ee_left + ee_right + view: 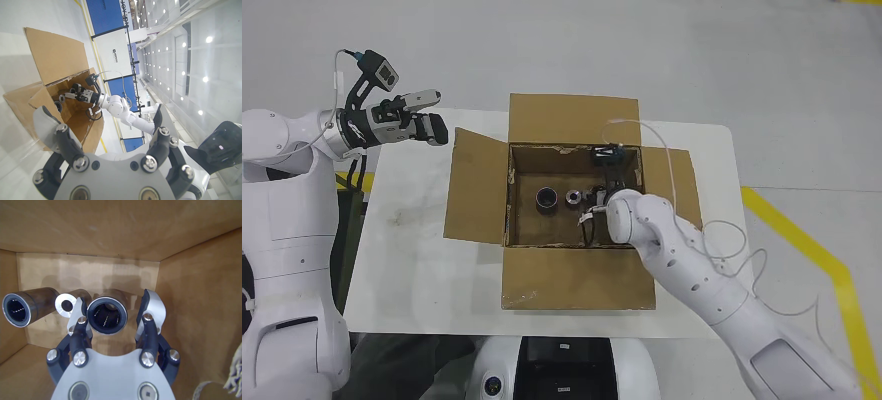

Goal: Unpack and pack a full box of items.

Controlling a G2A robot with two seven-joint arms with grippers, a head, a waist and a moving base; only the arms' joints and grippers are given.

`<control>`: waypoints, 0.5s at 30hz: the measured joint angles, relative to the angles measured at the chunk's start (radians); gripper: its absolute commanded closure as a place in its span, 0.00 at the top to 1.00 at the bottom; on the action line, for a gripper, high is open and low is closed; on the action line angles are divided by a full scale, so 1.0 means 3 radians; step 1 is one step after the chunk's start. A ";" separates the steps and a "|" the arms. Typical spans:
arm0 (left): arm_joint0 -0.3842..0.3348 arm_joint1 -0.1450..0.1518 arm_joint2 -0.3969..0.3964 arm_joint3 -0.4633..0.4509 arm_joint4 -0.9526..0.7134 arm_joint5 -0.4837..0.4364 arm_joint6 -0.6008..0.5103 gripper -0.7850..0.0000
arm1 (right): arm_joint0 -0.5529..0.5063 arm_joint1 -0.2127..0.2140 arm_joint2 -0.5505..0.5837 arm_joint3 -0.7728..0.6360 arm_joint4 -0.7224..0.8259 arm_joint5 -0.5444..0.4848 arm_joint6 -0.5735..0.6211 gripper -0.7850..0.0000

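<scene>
Brown cardboard box [577, 278] stands open on the white table [407, 260], with its flaps folded outward. The right gripper [113, 298] is down inside the box. Its fingers are apart and straddle a steel cylindrical bearing with a black end ring [106, 317]; one finger lies close against the rim, the other stands clear of it. The bearing stands on end on the box floor. Just beside it, toward the robot's left, stands a narrower silver metal bush with a small bore [65, 306], then a second black-ringed steel bearing [17, 310]. The left gripper [102, 110] hangs over the table's far left corner, well apart from the box, fingers spread wide, holding nothing.
</scene>
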 measured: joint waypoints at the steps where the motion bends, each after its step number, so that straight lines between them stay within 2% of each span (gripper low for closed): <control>1: 0.0000 0.0000 0.0000 0.0000 0.0000 0.0000 0.0000 1.00 | -0.0005 -0.0003 0.0000 0.0000 -0.0016 0.0001 0.0006 0.71; 15: 0.0000 0.0000 0.0000 0.0000 0.0000 0.0000 0.0000 1.00 | -0.0035 -0.0083 -0.0012 0.0069 -0.0193 0.0005 0.0081 0.73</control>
